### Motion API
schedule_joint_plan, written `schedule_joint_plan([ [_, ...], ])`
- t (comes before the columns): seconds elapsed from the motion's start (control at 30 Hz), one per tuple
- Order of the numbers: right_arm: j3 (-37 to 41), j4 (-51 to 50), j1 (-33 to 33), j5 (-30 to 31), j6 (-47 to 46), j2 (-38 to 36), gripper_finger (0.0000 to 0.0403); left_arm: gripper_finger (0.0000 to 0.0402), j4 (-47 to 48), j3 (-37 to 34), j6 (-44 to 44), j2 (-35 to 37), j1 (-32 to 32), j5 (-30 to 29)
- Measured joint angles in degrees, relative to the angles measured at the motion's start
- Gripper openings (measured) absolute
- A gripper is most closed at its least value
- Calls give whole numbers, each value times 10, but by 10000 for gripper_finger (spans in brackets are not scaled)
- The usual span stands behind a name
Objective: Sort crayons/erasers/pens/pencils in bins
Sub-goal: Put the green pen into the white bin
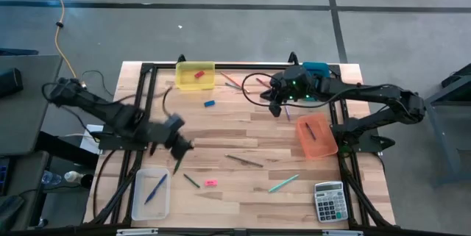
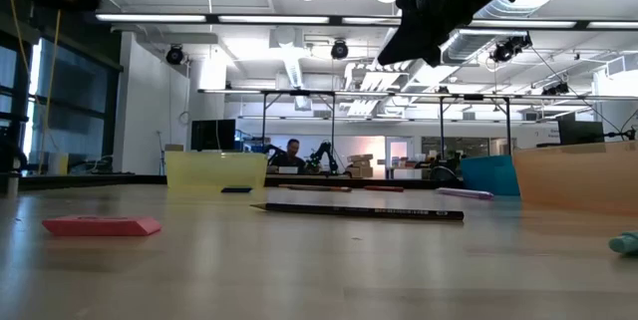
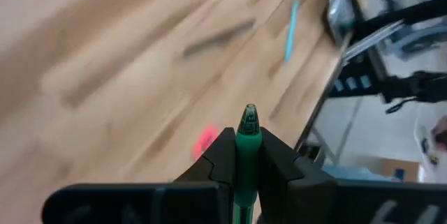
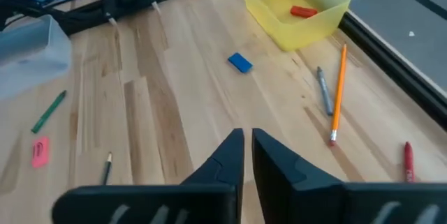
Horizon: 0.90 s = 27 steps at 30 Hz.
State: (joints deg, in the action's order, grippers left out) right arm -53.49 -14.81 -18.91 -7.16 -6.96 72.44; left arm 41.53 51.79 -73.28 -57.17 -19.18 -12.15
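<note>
My left gripper [image 3: 248,144] hovers over the table's left side [image 1: 179,146], shut on a green pen [image 3: 248,123]. My right gripper [image 4: 247,140] hangs above the far middle of the table [image 1: 278,98], shut with nothing between its fingers. The yellow bin [image 1: 196,76] holds a red eraser [image 4: 304,11]. A blue eraser [image 1: 210,104] and a pink eraser [image 1: 210,183] lie flat on the wood. The clear bin [image 1: 151,192] holds a blue pen. The orange bin [image 1: 316,134] stands at the right, and the teal bin [image 1: 318,68] is partly hidden behind my right arm. My left gripper pinches the green pen between its two fingers [image 3: 222,160]. The pen lies across the fingers, and its pointed tip [image 3: 248,114] sticks out past them. It is lifted clear of the table.
Loose on the wood lie a dark pencil [image 1: 244,160], a teal pen [image 1: 283,183], a green stick [image 1: 191,181], an orange pencil [image 4: 339,91], a grey pen [image 4: 325,91] and a red crayon [image 4: 407,161]. A grey calculator [image 1: 329,201] sits at the near right.
</note>
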Motion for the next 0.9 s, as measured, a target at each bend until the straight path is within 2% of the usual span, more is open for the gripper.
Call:
schedule_joint_plan([
  [0.13,0,1,-8,-2,10,0,3,15,80,0,-142,-13,-127,-58],
  [0.23,0,5,-10,-2,10,0,4,15,172,0,-224,-29,-203,-63],
  [0.37,0,9,-10,0,10,0,1,15,282,-3,-302,-65,-272,-63],
  [0.47,0,9,-10,8,10,0,1,15,260,-27,-346,-82,-305,-64],
  [0.67,0,17,-10,10,-16,0,0,15,150,-79,-406,-127,-355,-58],
  [0.9,0,22,-10,20,-20,0,0,15,34,-83,-445,-179,-385,-50],
])
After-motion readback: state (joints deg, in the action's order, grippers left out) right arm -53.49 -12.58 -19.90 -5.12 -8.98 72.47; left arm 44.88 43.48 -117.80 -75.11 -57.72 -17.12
